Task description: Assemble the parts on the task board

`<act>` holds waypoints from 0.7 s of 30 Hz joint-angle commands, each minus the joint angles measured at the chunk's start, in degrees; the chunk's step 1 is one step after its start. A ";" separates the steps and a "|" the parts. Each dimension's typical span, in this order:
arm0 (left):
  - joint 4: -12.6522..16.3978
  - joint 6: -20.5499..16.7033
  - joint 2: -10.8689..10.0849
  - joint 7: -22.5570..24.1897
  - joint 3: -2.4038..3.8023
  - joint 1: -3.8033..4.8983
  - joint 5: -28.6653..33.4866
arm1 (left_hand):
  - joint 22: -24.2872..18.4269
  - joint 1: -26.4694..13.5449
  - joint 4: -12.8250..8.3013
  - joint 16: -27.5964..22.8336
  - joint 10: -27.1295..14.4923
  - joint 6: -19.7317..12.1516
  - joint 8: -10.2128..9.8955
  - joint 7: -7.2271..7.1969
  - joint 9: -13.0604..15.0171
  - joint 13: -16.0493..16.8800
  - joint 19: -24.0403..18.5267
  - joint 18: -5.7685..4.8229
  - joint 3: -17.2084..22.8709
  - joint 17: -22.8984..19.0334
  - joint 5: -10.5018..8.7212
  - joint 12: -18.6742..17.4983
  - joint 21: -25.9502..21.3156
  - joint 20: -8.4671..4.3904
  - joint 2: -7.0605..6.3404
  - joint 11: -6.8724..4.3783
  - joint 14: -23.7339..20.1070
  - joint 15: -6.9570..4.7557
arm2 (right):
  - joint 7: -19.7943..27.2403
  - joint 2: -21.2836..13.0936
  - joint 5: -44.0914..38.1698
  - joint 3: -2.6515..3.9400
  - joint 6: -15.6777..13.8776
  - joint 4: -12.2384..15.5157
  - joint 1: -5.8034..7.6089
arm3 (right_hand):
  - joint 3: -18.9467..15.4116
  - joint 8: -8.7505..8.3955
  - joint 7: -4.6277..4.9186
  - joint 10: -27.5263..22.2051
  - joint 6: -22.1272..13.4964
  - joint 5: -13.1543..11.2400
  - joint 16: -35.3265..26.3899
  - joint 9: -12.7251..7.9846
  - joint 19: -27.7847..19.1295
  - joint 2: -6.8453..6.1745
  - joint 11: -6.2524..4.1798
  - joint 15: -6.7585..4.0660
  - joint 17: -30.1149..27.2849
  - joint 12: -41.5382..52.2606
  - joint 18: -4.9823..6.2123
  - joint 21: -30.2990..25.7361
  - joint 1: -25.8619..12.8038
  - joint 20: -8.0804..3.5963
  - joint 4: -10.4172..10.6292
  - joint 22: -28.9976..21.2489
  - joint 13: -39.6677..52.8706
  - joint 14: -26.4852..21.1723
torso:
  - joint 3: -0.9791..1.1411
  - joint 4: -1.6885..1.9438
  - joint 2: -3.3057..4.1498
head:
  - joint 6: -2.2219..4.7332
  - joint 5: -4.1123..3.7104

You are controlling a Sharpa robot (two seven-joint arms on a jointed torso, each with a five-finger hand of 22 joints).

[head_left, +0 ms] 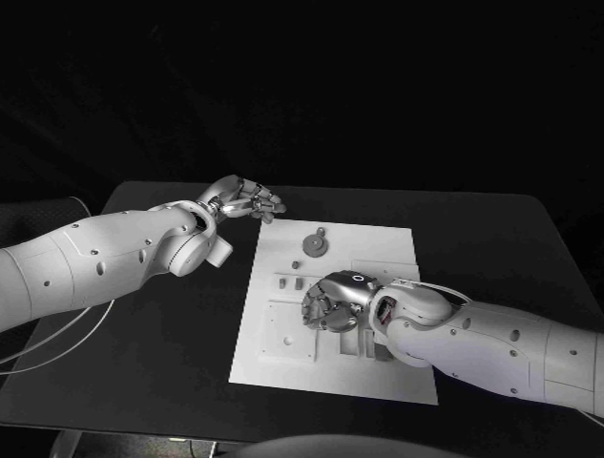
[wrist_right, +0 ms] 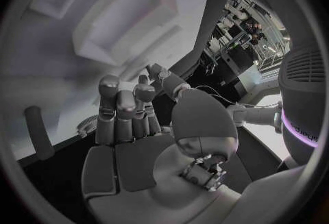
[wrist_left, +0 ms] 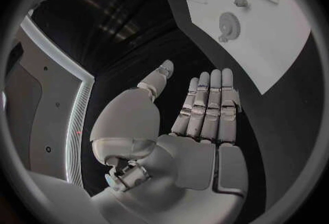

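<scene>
The white task board (head_left: 385, 246) lies in the middle of the black table. A round gear-like part (head_left: 314, 244) sits near its far edge, with small parts (head_left: 285, 282) below it. My right hand (head_left: 336, 301) hovers low over the board's middle, fingers pointing down and nothing in them; its wrist view shows the fingers (wrist_right: 123, 112) curled in near a raised square frame (wrist_right: 123, 10) on the board. My left hand (head_left: 247, 200) is off the board by its far left corner, held flat with an empty palm (wrist_left: 199, 153). The gear (wrist_left: 228, 26) also appears beyond that hand.
Bare black table (head_left: 164, 334) surrounds the board on all sides. A white cable (head_left: 54, 348) hangs at the left arm. A dark elongated piece (wrist_right: 38, 131) lies near the right hand's fingertips.
</scene>
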 commanded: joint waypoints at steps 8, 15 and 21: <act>0.04 0.66 -0.02 0.14 0.04 0.05 0.26 | 0.05 0.64 -0.04 -0.48 -0.22 -0.49 -0.44 -0.15 -0.09 -0.17 -0.43 1.16 -0.43 0.12 -0.23 -0.51 -0.35 -0.02 -0.12 0.36 -0.59 0.15 | -0.76 -0.32 -0.39 -0.02 0.05 0.10 -0.04 | -1.07 -2.68 3.42 -1.48 -6.93 0.08 0.11 -1.31 -0.11 -2.20 2.24 2.11 0.40 0.32 2.12 -0.42 0.22 -0.01 0.00 0.41 0.66 -0.54 | 0.02 0.01 -0.01 | 0.00 -0.10; 0.00 0.68 -0.06 0.15 0.04 0.05 0.26 | 0.06 0.65 -0.04 -0.51 -0.24 -0.51 -0.45 -0.15 -0.10 -0.19 -0.46 1.16 -0.44 0.14 -0.23 -0.55 -0.36 -0.01 -0.12 0.38 -0.61 0.17 | -0.74 -1.19 -0.39 -0.01 -0.91 1.00 -0.04 | -1.06 -2.66 3.48 -1.56 -6.93 0.10 0.16 -1.33 -0.09 -2.06 2.31 2.19 0.42 0.38 2.12 -0.42 0.24 0.02 0.03 0.41 0.70 -0.55 | 0.04 0.01 0.01 | -0.01 -0.17; -0.06 0.63 -0.13 0.18 0.04 0.05 0.25 | 0.07 0.66 -0.04 -0.52 -0.24 -0.49 -0.44 -0.15 -0.09 -0.20 -0.47 1.17 -0.43 0.16 -0.22 -0.56 -0.37 0.00 -0.09 0.38 -0.62 0.17 | -0.52 -3.92 1.15 0.09 -2.57 4.23 0.32 | -1.03 -2.32 3.42 -1.47 -6.42 0.10 0.30 -1.26 0.09 -1.86 2.26 2.16 0.47 0.60 2.12 -0.32 0.32 0.02 0.05 0.44 0.77 -0.44 | 0.03 -0.04 -0.02 | 0.17 -0.32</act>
